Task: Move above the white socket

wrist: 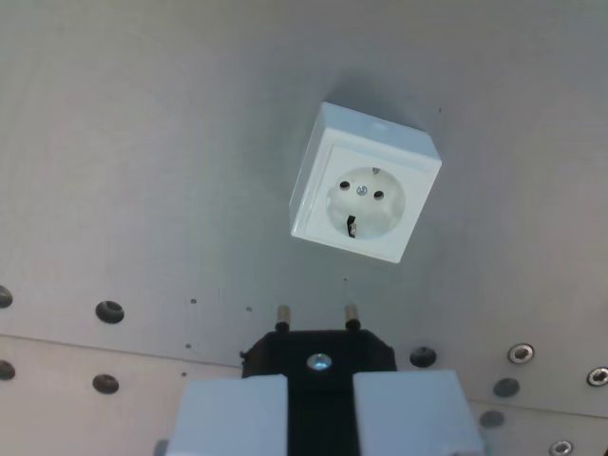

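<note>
1. Step in hand: the approach. The tool (320, 404) sits at the bottom edge of the wrist view, well short of the white socket (366, 183); alignment above it looks not yet reached.
2. Tool state: two pale fingers (233, 415) pressed against the sides of a black plug (318, 356), pinching it. The plug's two metal pins (351, 314) point up-frame, toward the socket.
3. Task's thing: one white socket, square housing, round recess with two pin holes and a centre screw. It lies on the grey worktop (142, 171), in the upper centre-right of the view, turned at a slight angle and apart from the plug.
4. Next move, as judged: carry the tool forward, up-frame and slightly to the wrist view's right, until the pins stand over the recess; a small twist may be needed to match the socket's skew.
5. Count: socket, one; plug, one; pins, two; fingers, two; mounting holes and bolts (109, 311) along the worktop's lower band, about ten, some cut by the frame edge.
</note>
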### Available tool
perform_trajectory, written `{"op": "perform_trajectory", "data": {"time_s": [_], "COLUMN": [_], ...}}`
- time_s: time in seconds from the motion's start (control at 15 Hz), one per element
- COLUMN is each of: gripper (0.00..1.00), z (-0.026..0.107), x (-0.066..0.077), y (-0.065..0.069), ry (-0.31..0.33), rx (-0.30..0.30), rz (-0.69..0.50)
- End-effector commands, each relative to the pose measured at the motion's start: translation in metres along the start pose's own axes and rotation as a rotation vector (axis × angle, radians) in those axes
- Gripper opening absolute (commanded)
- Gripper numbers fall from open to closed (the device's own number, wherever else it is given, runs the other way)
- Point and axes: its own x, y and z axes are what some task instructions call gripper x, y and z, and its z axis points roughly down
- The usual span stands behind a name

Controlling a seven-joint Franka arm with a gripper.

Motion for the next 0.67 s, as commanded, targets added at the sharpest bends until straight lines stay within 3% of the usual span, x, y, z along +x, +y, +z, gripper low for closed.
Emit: {"op": "perform_trajectory", "data": {"time_s": [0.07, 0.67], "gripper": [0.0, 0.0], "z": [0.019, 0.065], "x": [-0.006, -0.018], "y": [0.004, 0.014], "ry": [0.103, 0.125], "rx": [-0.041, -0.043], "rz": [0.133, 0.212]}}
